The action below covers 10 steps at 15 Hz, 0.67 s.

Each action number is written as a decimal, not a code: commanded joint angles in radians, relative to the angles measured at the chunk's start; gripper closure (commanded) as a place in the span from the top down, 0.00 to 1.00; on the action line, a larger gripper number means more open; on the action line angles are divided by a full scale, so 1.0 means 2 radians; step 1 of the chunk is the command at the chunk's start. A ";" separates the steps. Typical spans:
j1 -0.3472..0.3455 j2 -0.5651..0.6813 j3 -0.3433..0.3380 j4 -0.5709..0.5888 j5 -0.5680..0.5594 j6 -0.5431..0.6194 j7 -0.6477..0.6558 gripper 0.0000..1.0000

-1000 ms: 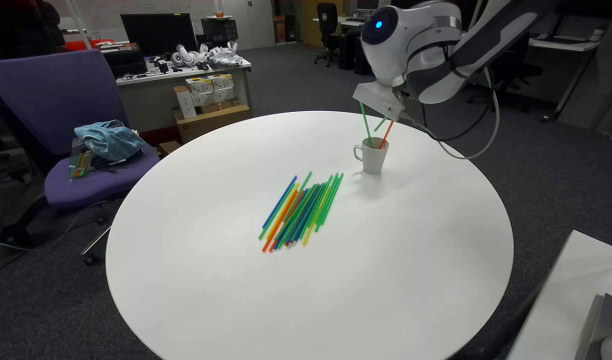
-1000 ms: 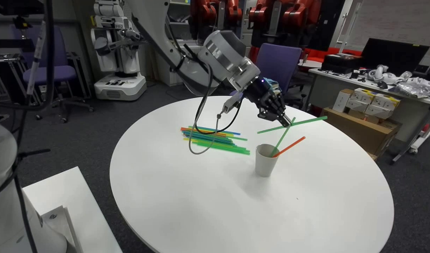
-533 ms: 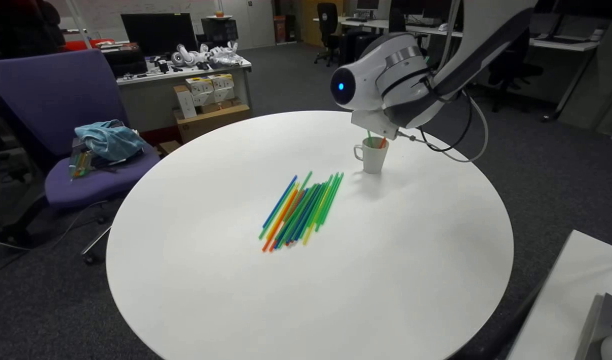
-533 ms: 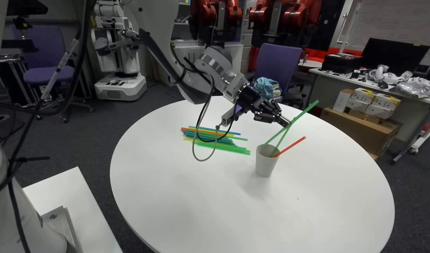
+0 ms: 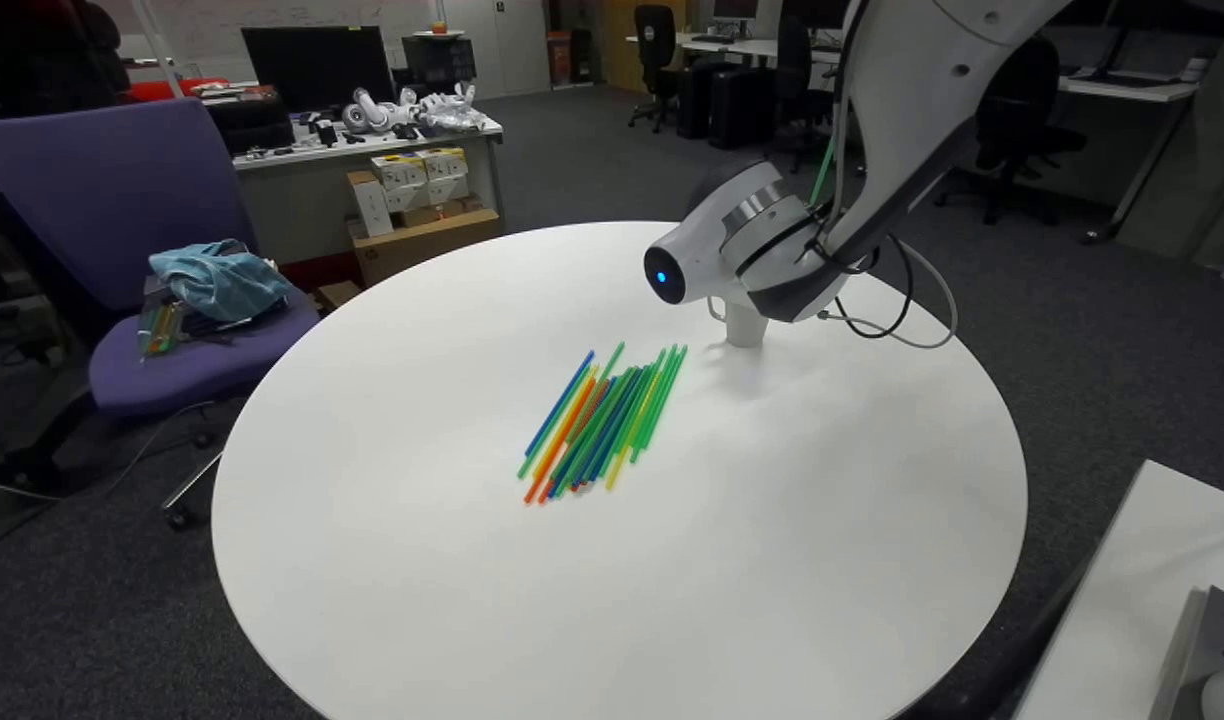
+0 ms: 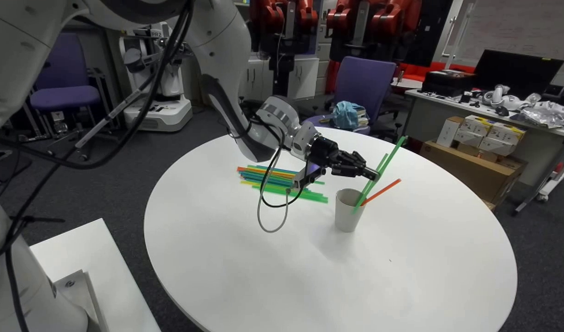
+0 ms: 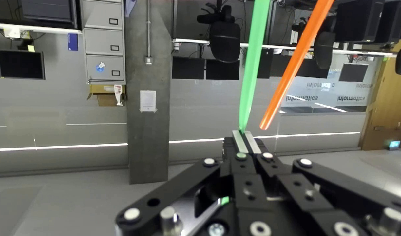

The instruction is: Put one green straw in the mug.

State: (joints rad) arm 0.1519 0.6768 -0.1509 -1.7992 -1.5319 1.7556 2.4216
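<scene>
The white mug (image 5: 745,328) stands upright on the round table; in an exterior view the arm covers its rim. It also shows in an exterior view (image 6: 346,219), holding an orange straw (image 6: 383,190) and a green straw (image 6: 382,162). My gripper (image 6: 376,175) is above and beside the mug, shut on another green straw (image 6: 392,156). This straw slants steeply, and its lower end overlaps the mug's front rim. I cannot tell if that end is inside. In the wrist view the fingertips (image 7: 243,132) are closed, with green straw (image 7: 252,65) running from them beside the orange straw (image 7: 295,62).
A pile of green, blue, orange and yellow straws (image 5: 602,425) lies on the white round table (image 5: 612,600). The pile also shows in an exterior view (image 6: 277,182), partly behind hanging cables. A purple chair (image 5: 122,200) stands beyond the table.
The arm has come down, and its wrist now hides the mug's rim in an exterior view. The held straw has tilted from nearly level to steep, with its lower end down at the mug.
</scene>
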 commanded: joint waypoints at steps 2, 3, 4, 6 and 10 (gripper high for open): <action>-0.025 0.023 0.030 0.028 -0.030 -0.027 0.005 0.00; -0.027 0.021 0.033 0.030 -0.032 -0.028 0.006 0.00; -0.028 0.018 0.035 0.033 -0.033 -0.030 0.007 0.00; -0.028 0.014 0.037 0.039 -0.034 -0.031 0.008 0.00; -0.027 0.014 0.039 0.060 -0.033 -0.032 0.006 0.00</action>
State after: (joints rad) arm 0.1226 0.7194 -0.1027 -1.6992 -1.5686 1.7272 2.4257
